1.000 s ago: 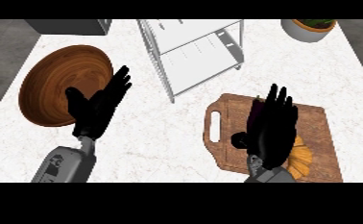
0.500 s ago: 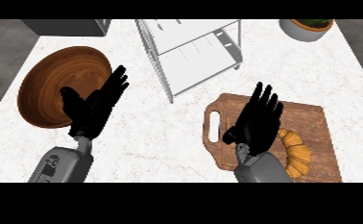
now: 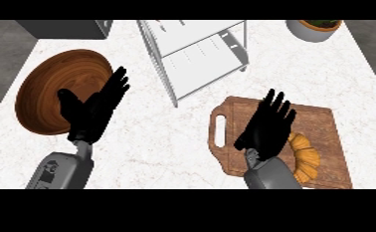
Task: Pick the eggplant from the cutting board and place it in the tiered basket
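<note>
A wooden cutting board (image 3: 327, 121) with a handle slot lies at the lower right. On its near part rests an orange, ribbed object (image 3: 308, 157); I see nothing purple like an eggplant. My right hand (image 3: 268, 125) hovers open over the board's left half, fingers straight and pointing away, just left of the orange object and partly hiding it. The white wire tiered basket (image 3: 198, 52) stands at the top centre. At the left my left hand (image 3: 92, 109) is open, fingers up, over the right rim of a brown wooden bowl (image 3: 47, 91).
A grey pot with a plant (image 3: 316, 28) sits at the top right corner. A dark grey box (image 3: 66, 27) sits at the top left. White marble counter (image 3: 169, 136) lies between the bowl and the board.
My right hand has shifted left over the board, uncovering more of the orange object. The left hand has stayed where it was.
</note>
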`<state>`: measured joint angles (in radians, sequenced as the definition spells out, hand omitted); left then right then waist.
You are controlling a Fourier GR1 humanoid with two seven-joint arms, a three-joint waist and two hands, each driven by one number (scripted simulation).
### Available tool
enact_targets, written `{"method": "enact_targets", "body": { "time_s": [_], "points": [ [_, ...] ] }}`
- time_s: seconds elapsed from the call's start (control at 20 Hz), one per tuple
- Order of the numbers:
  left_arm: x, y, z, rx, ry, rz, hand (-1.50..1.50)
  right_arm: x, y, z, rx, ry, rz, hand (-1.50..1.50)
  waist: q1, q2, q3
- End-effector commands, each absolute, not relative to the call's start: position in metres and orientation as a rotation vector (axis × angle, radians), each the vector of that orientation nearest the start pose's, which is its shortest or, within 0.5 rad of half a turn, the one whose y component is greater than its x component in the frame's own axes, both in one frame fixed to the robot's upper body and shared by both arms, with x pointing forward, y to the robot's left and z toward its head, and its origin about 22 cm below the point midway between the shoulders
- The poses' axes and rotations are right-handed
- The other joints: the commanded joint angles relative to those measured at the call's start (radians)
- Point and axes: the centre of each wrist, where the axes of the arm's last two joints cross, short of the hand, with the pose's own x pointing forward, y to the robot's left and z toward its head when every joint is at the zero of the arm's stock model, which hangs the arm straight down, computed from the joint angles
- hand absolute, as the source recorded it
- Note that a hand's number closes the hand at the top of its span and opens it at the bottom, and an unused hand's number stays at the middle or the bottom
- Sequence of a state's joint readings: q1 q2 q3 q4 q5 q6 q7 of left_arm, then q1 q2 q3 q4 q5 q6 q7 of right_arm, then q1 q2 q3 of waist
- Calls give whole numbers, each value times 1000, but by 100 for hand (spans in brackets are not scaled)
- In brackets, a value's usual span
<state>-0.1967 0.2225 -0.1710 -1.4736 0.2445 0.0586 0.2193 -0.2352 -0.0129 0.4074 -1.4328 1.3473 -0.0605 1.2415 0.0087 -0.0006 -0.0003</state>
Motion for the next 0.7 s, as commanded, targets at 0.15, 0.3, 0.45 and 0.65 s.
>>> {"method": "enact_targets", "body": {
  "time_s": [0.15, 0.3, 0.45, 0.65],
  "points": [
    [281, 228, 15, -104, -1381, -144, 0, 265, -115, 9, -1385, -572, 353, -150, -7, 2, 0],
    [283, 227, 25, -105, -1394, -144, 0, 258, -114, 5, -1383, -585, 342, -150, -7, 0, 0],
    [285, 210, 28, -118, -1387, -156, 0, 265, -110, -1, -1381, -608, 321, -150, -2, 2, 1],
    [290, 230, 35, -104, -1392, -132, 0, 267, -125, -9, -1375, -601, 324, -150, -6, 2, 1]
  ]
}}
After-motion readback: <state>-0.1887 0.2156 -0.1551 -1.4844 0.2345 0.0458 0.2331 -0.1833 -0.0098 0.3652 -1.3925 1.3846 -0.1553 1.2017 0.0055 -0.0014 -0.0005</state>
